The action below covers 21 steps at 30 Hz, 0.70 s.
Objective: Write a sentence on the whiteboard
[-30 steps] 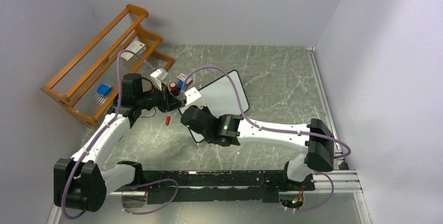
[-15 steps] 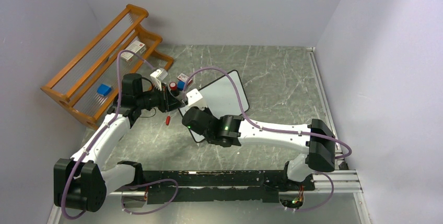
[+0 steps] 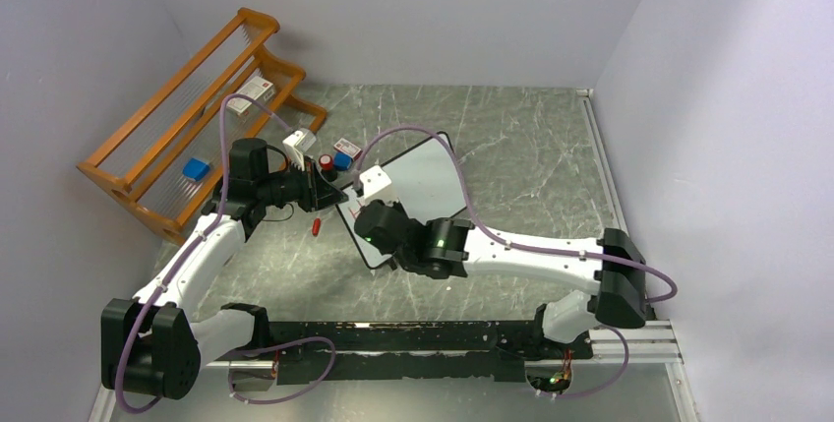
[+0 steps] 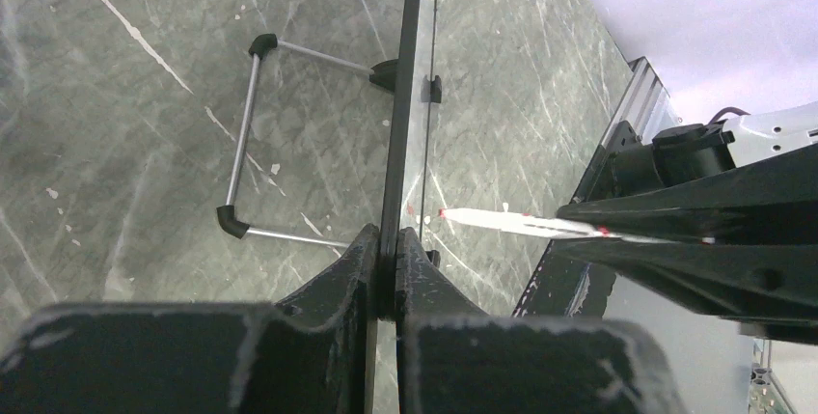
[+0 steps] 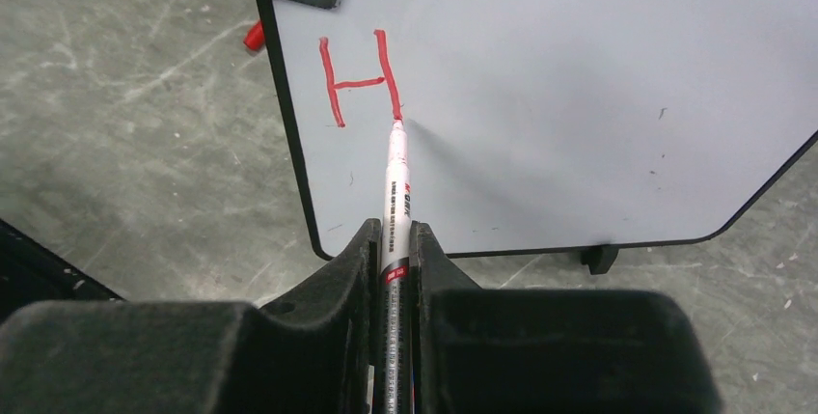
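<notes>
Right claw (image 5: 394,236) pinches marker (image 5: 396,178), tip touching red H (image 5: 359,83) on whiteboard (image 5: 579,96); left claw (image 4: 388,240) clamps its frame.

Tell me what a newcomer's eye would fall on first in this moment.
A lone red H sits at the upper left of the otherwise unwritten whiteboard in the right wrist view, the tip of the marker held by the right hand at the foot of its right stroke. The left hand pinches the board's thin black edge near mid-table. An orange wooden rack stands far left.
</notes>
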{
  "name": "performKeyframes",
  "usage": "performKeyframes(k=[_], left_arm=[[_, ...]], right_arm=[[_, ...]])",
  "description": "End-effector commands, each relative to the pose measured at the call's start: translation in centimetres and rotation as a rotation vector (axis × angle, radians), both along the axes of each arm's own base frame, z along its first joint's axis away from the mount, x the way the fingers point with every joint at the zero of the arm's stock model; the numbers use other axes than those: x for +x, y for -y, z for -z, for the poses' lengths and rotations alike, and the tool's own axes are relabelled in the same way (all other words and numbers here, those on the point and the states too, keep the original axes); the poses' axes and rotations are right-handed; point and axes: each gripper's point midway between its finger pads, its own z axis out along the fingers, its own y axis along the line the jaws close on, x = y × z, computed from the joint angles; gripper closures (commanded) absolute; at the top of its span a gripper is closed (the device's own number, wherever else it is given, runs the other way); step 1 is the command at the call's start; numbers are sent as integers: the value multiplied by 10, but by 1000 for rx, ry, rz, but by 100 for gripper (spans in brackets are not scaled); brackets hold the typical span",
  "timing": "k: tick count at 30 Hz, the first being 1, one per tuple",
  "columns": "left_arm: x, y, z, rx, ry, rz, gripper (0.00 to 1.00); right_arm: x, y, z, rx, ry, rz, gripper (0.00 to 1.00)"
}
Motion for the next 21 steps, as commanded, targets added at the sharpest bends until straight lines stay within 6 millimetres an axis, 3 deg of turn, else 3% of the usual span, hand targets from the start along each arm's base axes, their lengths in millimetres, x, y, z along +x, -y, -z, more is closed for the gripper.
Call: performKeyframes(k=[1,6,21], left_arm=[[1,-3,10,18,-16,-17,95],[1,-3,10,16,-17,-16,95],[1,-2,12,17,-25,-11,95]], right_arm=[[4,5,-27,96,46,15,100],[11,15,-23,74,77,48,100],[22,8,-13,41,114,67,100]])
